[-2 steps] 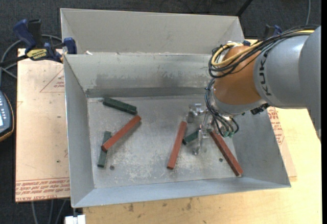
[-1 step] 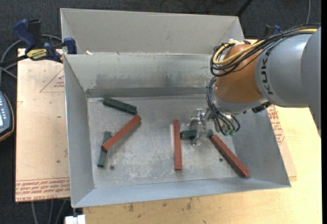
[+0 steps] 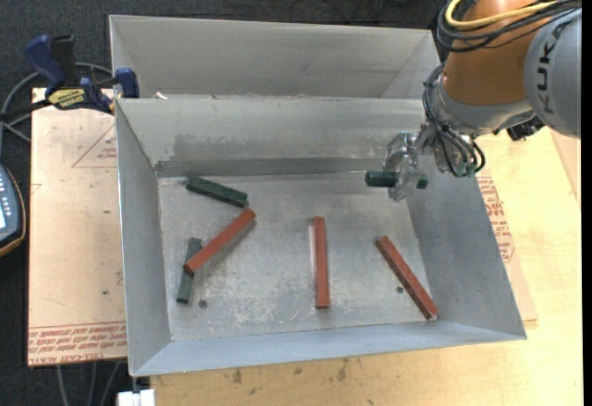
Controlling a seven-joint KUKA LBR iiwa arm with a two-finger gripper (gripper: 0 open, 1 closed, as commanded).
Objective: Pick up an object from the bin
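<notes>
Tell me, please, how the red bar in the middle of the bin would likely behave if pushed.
The red bar looks straight and flat-sided, so probably stiff and apt to slide, not roll. Long and thin, it may pivot if pushed near one end. The gripper holds a similar dark green bar, hinting it is light.

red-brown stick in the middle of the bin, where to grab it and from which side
Mid-length, from straight above, closing across its narrow width: the long thin red-brown stick lies flat, running near to far, with bare floor along both long sides. The gripper is shut on a short dark green stick.
</notes>
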